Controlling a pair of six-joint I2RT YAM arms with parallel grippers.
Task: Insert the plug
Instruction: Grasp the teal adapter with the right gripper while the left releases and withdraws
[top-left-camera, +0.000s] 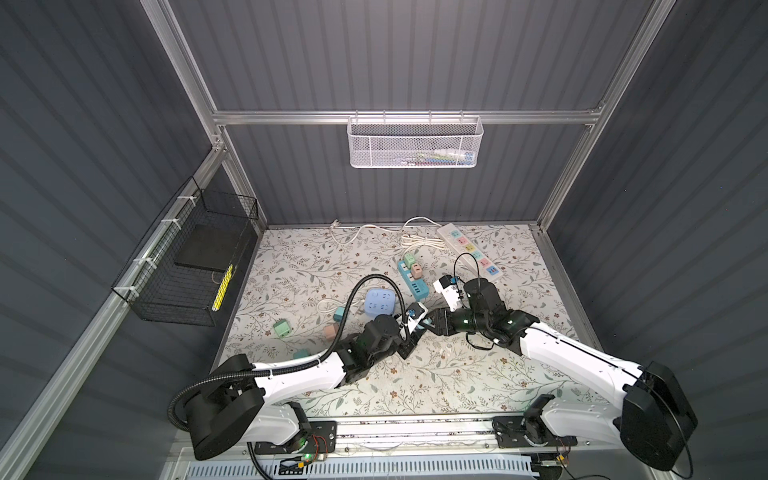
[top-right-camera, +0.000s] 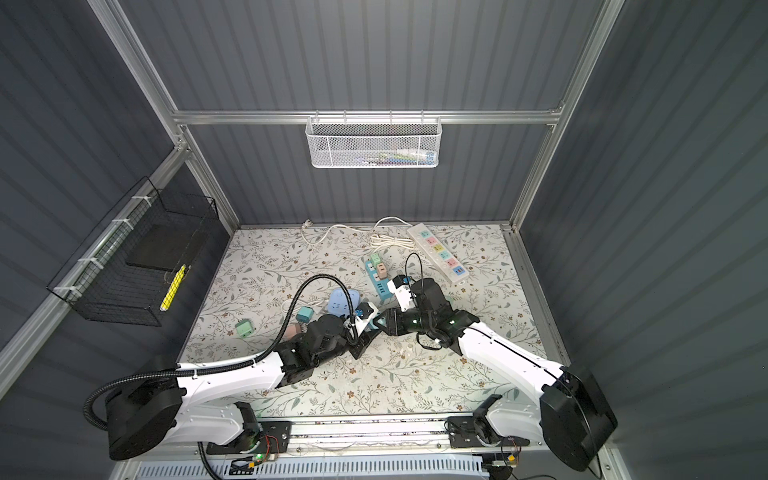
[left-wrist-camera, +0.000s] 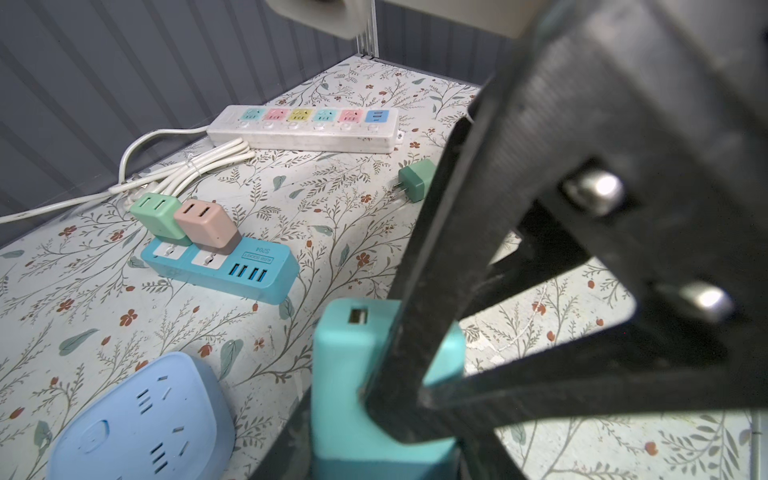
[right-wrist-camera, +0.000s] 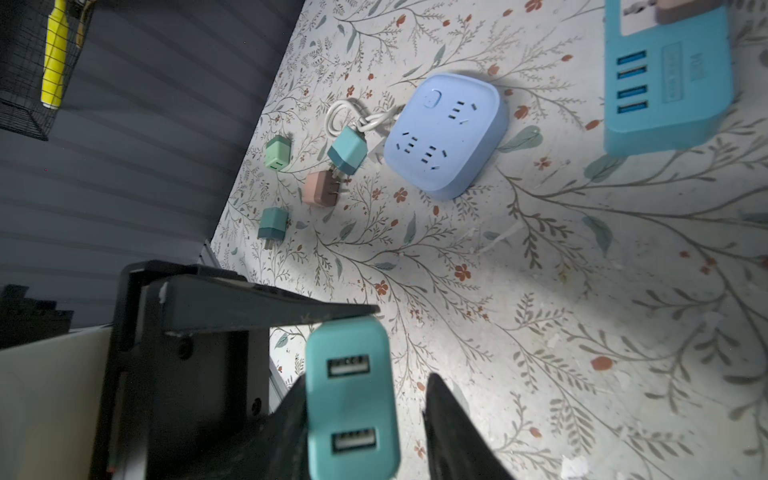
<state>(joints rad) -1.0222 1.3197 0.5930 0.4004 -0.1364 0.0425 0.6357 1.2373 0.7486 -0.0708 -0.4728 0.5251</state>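
Mid-air handover above the middle of the tabletop (top-left-camera: 457, 374). The left pincer (top-left-camera: 417, 330) is pinching the teal plug (right-wrist-camera: 353, 399). The right pincer (right-wrist-camera: 365, 384) straddles it, spread: one finger touches and there is a gap at the other, so not yet clamped.

Step, as I judge it: the right pincer takes over the plug. To do it well, close squarely on the flat sides and leave the prongs clear. The left should release only once the right grip is tight, otherwise the plug twists or drops.

Counts:
- **Socket units, 3:** white strip (left-wrist-camera: 303, 129), blue strip (left-wrist-camera: 232, 266), light-blue block (right-wrist-camera: 446, 133).
- **Plugs, 8:**
  - the held one
  - seated in the blue strip: green charger (left-wrist-camera: 160, 214), pink charger (left-wrist-camera: 205, 222)
  - loose: mint plug (right-wrist-camera: 277, 153), aqua plug (right-wrist-camera: 347, 150), brown-pink plug (right-wrist-camera: 321, 189), dark teal plug (right-wrist-camera: 272, 223), dark green plug (left-wrist-camera: 415, 180)
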